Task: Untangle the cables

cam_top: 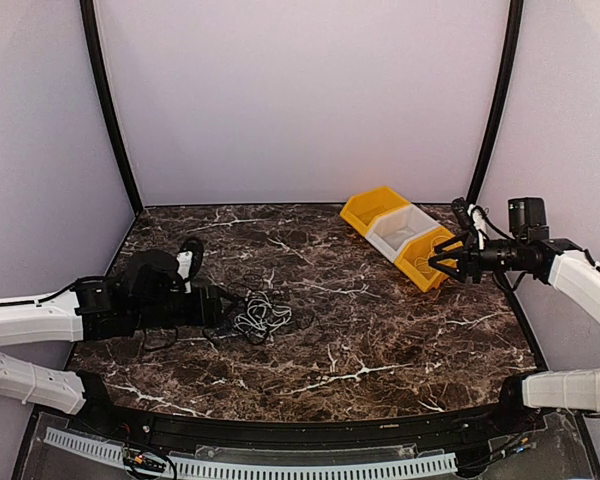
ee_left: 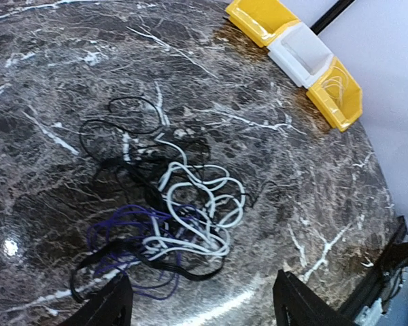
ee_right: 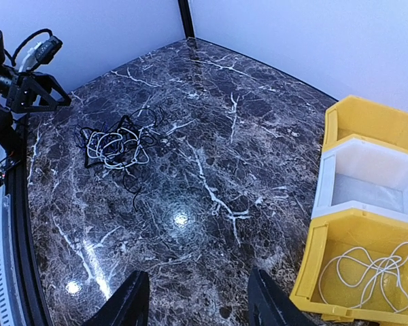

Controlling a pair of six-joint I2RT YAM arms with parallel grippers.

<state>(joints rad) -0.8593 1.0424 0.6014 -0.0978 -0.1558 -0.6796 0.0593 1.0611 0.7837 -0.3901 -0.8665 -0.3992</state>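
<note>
The cables (ee_left: 183,210) lie in one loose clump on the dark marble table (cam_top: 380,340), in the left part of the top view and just right of the left arm's tip. In the left wrist view the clump fills the centre of the frame. A white cord (ee_left: 211,204) makes many small loops in the middle. A purple cord (ee_left: 122,227) is coiled at the lower left of the clump, and thin black cords (ee_left: 115,129) spread out toward the upper left and also run under the white loops. They cross one another in several places (which one lies on top I cannot always tell).

The left gripper (ee_left: 200,282) is raised above the table, near to the clump. Its two fingers show at the bottom edge of the left wrist view, spread apart, with nothing between them and touching no cord.

The right gripper (ee_right: 197,274) is at the right side of the top view, beside the near yellow bin (ee_right: 311,268). Its jaws are released too, with only bare marble seen between them. Inside this bin, at the lower right of the right wrist view, rests a second white cord (ee_right: 370,268) in loose curls, well apart from the clump. Above it in the frame stand a white bin (ee_right: 326,183) and a far yellow bin (ee_right: 367,122), the three touching in a row.
</note>
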